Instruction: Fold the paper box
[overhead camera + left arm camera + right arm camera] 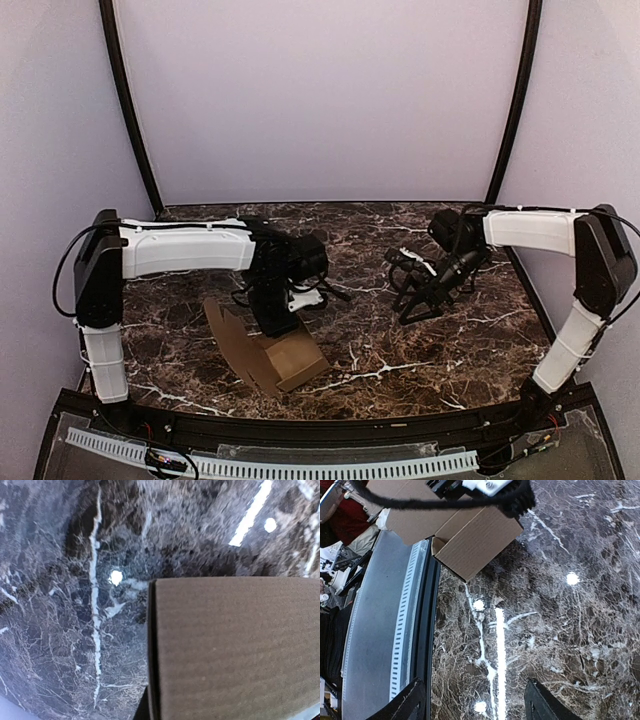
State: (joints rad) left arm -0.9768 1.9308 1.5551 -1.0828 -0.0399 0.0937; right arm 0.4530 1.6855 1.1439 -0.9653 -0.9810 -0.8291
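Observation:
The paper box [290, 360] is brown cardboard, partly folded, and stands near the table's front edge left of centre. A flap with rounded tabs [228, 335] sticks up on its left. My left gripper [275, 325] points down at the box's back wall and is shut on the cardboard. In the left wrist view a box panel [235, 650] fills the lower right and hides the fingers. My right gripper [410, 300] hovers over bare marble to the right, well apart from the box. It is open [475, 700] with nothing between its fingers [545, 705]. The box [470, 545] shows at the top of that view.
The dark marble table [400, 230] runs to a black rail and a perforated white strip [300, 465] at the near edge, also seen at the left of the right wrist view as the strip [405, 630]. Two black poles rise at the back corners.

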